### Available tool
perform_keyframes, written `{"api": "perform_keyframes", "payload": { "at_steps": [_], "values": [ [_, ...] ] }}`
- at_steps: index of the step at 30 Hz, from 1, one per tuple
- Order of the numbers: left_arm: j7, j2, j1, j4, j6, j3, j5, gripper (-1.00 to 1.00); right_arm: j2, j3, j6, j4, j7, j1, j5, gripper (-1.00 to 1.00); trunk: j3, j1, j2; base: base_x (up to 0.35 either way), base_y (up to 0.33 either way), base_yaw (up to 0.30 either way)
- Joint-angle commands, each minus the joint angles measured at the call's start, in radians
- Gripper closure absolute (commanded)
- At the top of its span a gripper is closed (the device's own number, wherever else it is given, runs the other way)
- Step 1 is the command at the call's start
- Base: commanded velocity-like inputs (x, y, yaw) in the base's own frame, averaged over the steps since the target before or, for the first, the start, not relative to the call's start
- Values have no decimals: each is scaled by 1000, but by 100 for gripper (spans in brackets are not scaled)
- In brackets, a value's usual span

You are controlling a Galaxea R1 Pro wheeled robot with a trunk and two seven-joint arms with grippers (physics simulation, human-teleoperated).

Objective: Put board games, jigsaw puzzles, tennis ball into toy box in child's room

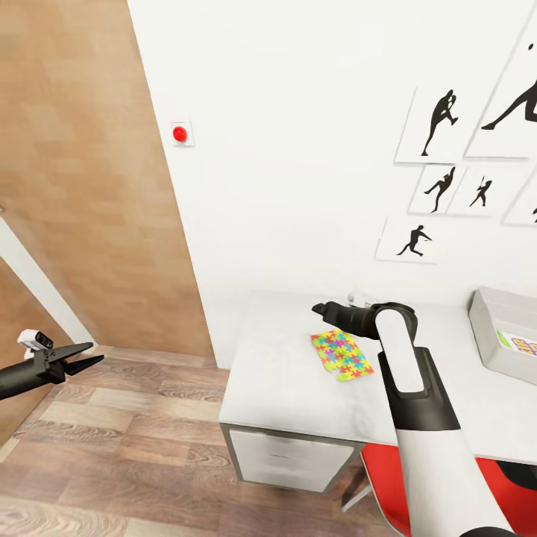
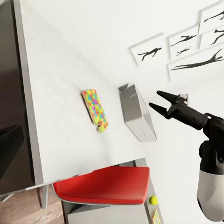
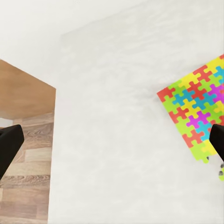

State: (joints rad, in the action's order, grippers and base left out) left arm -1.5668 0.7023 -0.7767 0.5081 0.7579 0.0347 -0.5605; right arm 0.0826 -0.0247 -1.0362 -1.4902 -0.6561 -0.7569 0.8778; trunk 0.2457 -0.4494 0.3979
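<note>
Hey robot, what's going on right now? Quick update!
Both grippers open, empty: left gripper over floor, right gripper above table. Jigsaw puzzle lying flat, ungrasped. Toy box at right. Nothing between them.

Even, bright, diffuse light; bench (image 1: 283,373) top washed near white, shadows faint, renders slightly soft, verticals lean at head-view edges

We can read no full word anywhere. A printed box (image 1: 520,344) inside the bin (image 1: 498,321) on the table (image 1: 283,380) shows coloured lettering, but it is cut off and too blurred to make out.
</note>
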Motion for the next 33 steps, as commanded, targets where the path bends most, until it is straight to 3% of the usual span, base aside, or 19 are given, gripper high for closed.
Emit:
{"api": "perform_keyframes", "payload": {
  "at_steps": [1,12,33],
  "values": [
    [-4,2,-1,0,11,4,-3,-100,0,0,-2,-1,-11,-1,9,-100,2,-1,2,0,12,0],
    [-4,8,-1,0,11,5,-2,-100,0,4,-1,8,-50,-1,11,-100,9,-1,2,11,68,-26],
    [-4,9,-1,0,10,5,-2,-100,-8,33,-8,15,-60,-1,11,-100,36,-1,2,5,5,-129]
  ]
}}
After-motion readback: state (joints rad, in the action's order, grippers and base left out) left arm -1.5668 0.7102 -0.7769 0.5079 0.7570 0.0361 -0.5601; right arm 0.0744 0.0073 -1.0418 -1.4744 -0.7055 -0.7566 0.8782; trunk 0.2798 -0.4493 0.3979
